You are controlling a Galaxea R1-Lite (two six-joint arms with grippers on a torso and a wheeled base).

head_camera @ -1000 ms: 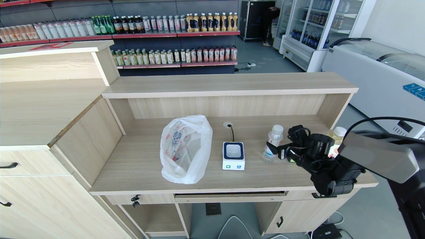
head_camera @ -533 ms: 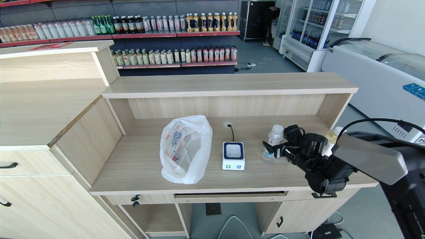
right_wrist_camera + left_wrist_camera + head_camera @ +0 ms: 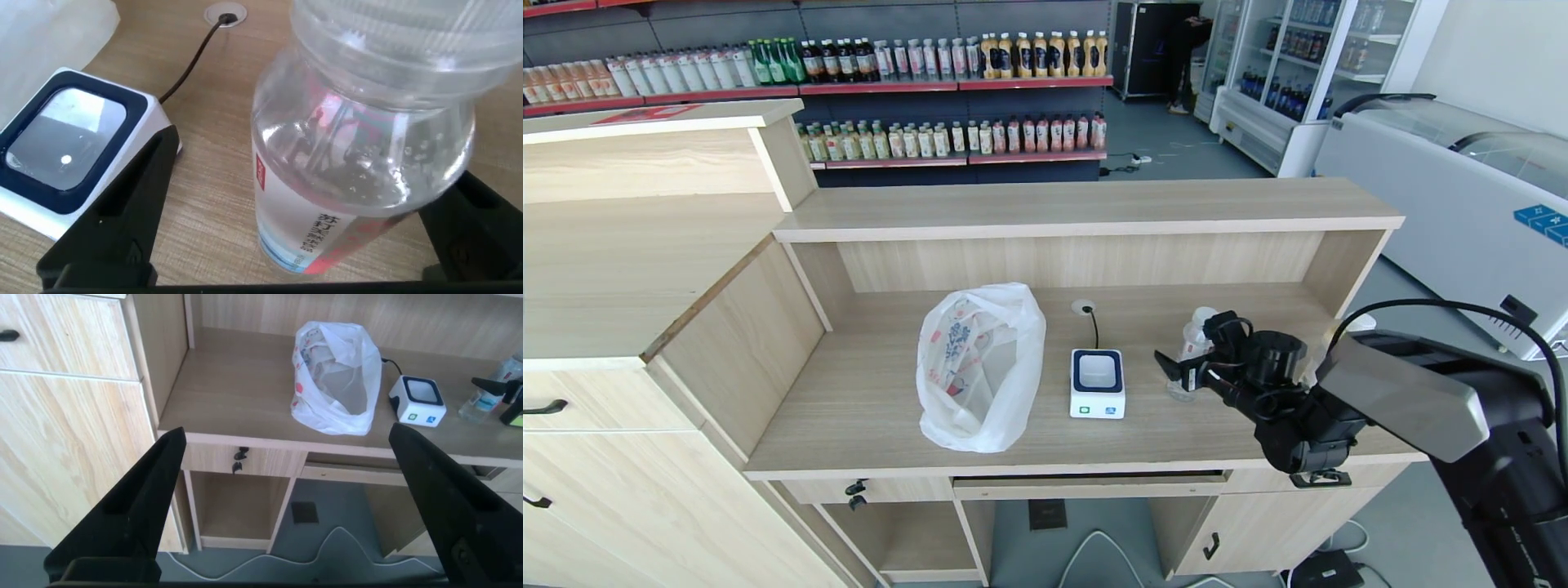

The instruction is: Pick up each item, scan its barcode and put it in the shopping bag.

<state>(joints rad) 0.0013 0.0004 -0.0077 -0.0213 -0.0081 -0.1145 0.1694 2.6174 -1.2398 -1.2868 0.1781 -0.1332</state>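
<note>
The right gripper (image 3: 315, 163) (image 3: 1180, 367) was held low over the counter (image 3: 866, 392) with its fingers (image 3: 114, 229) spread apart, one on each side of the water bottle (image 3: 359, 163) (image 3: 1192, 336). The bottle stood upright on the wood between them, clear, with a red-printed label. Whether either pad actually pressed on the plastic could not be told (a gap was visible at least beside the finger nearer the scanner).

Just beyond that finger, on the gripper's left, the white barcode scanner (image 3: 65, 155) (image 3: 1097, 382) was seen with its dark window facing up. It stood near the bottle but apart from it. A black cable (image 3: 192, 65) was led from behind the scanner to a round grommet (image 3: 223, 14) (image 3: 1083, 307) in the counter top. Farther to the gripper's left, past the scanner, the white shopping bag (image 3: 980, 367) was set upright on the counter, its mouth partly open.

The left gripper (image 3: 286, 433) was held out in front of the counter and higher than its top, well apart from everything on it, with its fingers (image 3: 122, 506) spread wide around nothing. Ahead of it and below, the shopping bag (image 3: 335, 376) was framed between the fingers, with the scanner (image 3: 418, 400) and the water bottle (image 3: 482, 396) off to its right.
</note>
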